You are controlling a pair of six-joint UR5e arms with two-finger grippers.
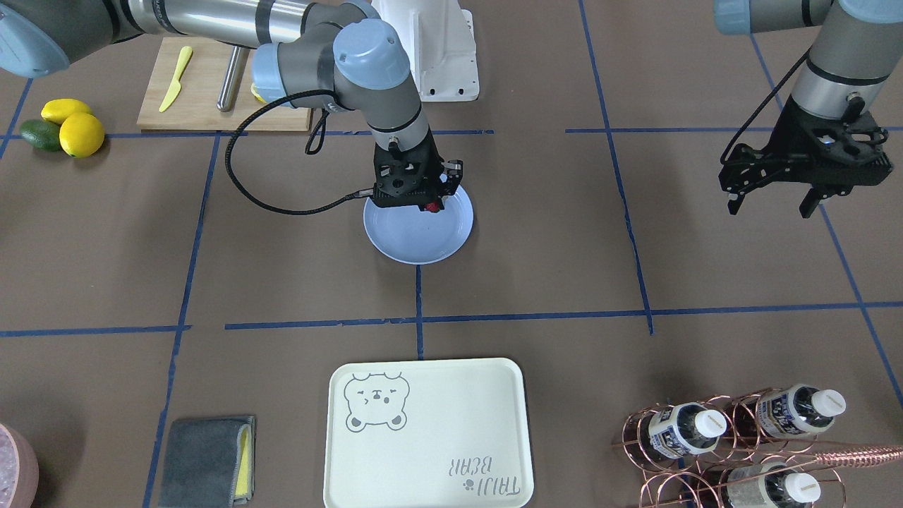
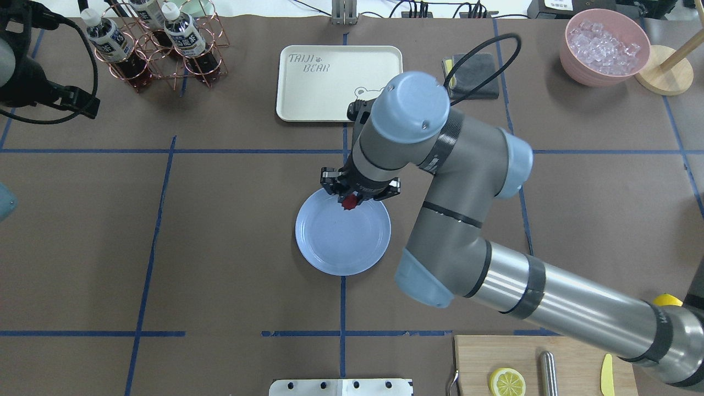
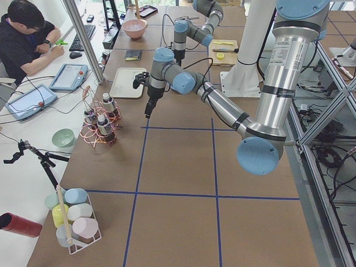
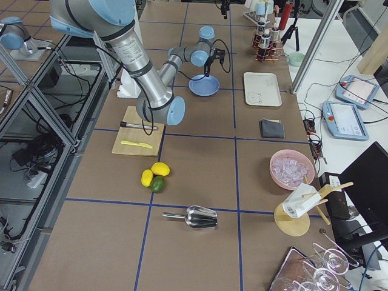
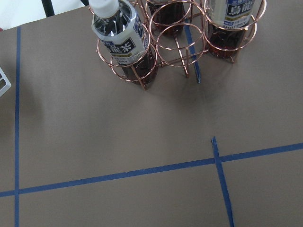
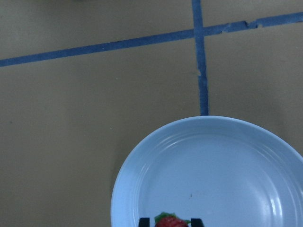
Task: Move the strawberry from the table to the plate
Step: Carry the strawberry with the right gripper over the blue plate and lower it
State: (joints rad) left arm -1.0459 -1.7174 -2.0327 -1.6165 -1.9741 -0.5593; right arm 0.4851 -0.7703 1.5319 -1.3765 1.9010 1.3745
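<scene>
A small red strawberry (image 1: pixel 432 207) with a green cap hangs between the fingers of my right gripper (image 1: pixel 432 205), which is shut on it. It sits just above the light-blue plate (image 1: pixel 416 240), over the plate's inner part near one rim. From overhead the strawberry (image 2: pixel 348 203) shows under the wrist, above the plate (image 2: pixel 341 242). The right wrist view shows the berry (image 6: pixel 170 221) at the bottom edge over the plate (image 6: pixel 227 179). My left gripper (image 1: pixel 772 203) hovers open and holds nothing, far off over the brown table (image 1: pixel 564 247).
A cream bear-printed tray (image 1: pixel 427 434) lies beyond the plate. A copper rack of bottles (image 1: pixel 734 437) stands below my left gripper. A cutting board (image 1: pixel 211 92) with a yellow knife, lemons (image 1: pixel 74 127), a grey cloth (image 1: pixel 208 458) and a pink bowl of ice (image 2: pixel 604 47) ring the table.
</scene>
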